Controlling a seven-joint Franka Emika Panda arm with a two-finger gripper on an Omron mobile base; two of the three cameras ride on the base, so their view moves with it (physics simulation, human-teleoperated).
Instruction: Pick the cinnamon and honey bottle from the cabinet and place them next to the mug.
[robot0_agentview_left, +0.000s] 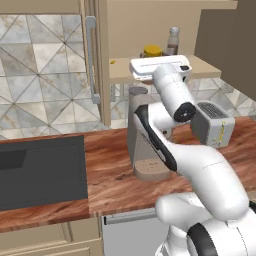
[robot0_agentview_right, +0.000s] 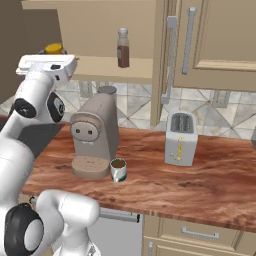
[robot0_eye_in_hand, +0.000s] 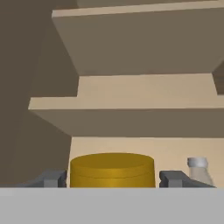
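the arm is stretched up into the open cabinet (robot0_agentview_right: 112, 70), its hand level with the lower shelf. the gripper (robot0_eye_in_hand: 113, 179) has its jaws standing wide open, one finger (robot0_eye_in_hand: 54, 178) on each side of the yellow lid of the honey bottle (robot0_eye_in_hand: 112, 169), and they don't look to be touching it. from the left side the honey bottle (robot0_agentview_left: 152, 51) peeks out just behind the white hand, sitting on the shelf, and from the right its yellow top (robot0_agentview_right: 54, 48) shows just above the hand. the cinnamon (robot0_agentview_right: 123, 48) stands upright on the same shelf, a little off to the side of the honey bottle and apart from it; its grey cap (robot0_eye_in_hand: 197, 162) shows just past one fingertip in the hand view. the cabinet door (robot0_agentview_left: 95, 60) hangs open with its long grey handle facing out. down on the wooden counter (robot0_agentview_right: 200, 185) the mug (robot0_agentview_right: 118, 170) with its dark drink sits right beside the base of the coffee machine (robot0_agentview_right: 95, 135), and a toaster (robot0_agentview_right: 180, 138) stands well off to the right of it.
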